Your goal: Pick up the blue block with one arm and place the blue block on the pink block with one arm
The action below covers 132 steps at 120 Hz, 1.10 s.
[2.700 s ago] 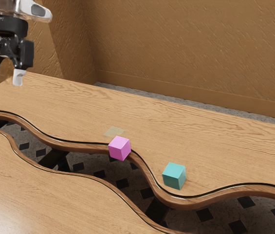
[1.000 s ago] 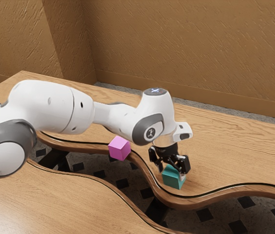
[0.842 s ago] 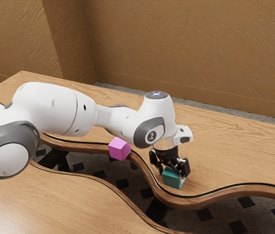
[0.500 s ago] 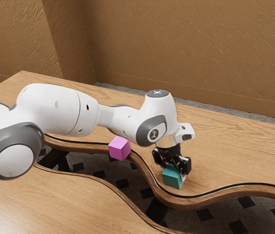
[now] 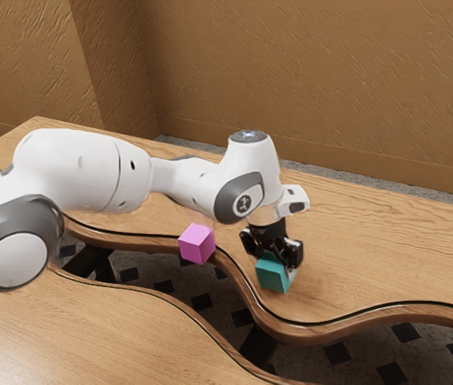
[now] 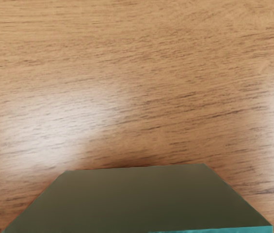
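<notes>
At the lower left of the frame a near worktop with a wavy edge is seen, and past it a gap through which a floor with dark diamond tiles shows. Beyond the gap lies the second worktop, edged by the same curving line. Just inside that edge, a little right of the frame's centre, the blue block is gripped from two sides by the black pincer, whose fingers are closed narrowly upon the block's upper part. The block is slightly tilted and appears to be raised a little off the wood. In the wrist view the block's shaded side face is mostly seen just under the hand, with bare wood grain beyond it. The pink block rests at the worktop's edge, near the blue block towards the frame's left and apart from it. The white arm is stretched in from the left. A brown wall closes the back.
</notes>
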Each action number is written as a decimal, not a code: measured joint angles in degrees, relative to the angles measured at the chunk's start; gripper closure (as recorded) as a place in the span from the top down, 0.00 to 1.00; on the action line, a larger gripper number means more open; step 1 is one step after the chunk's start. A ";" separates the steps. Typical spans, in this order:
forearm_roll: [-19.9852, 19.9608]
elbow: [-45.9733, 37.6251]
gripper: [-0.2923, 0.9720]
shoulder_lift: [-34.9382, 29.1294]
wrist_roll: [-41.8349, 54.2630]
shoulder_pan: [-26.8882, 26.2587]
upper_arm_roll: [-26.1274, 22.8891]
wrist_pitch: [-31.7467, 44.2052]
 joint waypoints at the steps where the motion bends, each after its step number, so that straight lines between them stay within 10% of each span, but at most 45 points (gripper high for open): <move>1: 0.13 -0.03 0.53 -0.56 -0.02 0.17 0.07 -0.23; 44: 8.48 0.59 0.54 -5.28 1.76 19.44 -5.94 -7.51; 132: 10.63 5.66 0.54 -1.09 5.87 23.74 -9.26 -15.73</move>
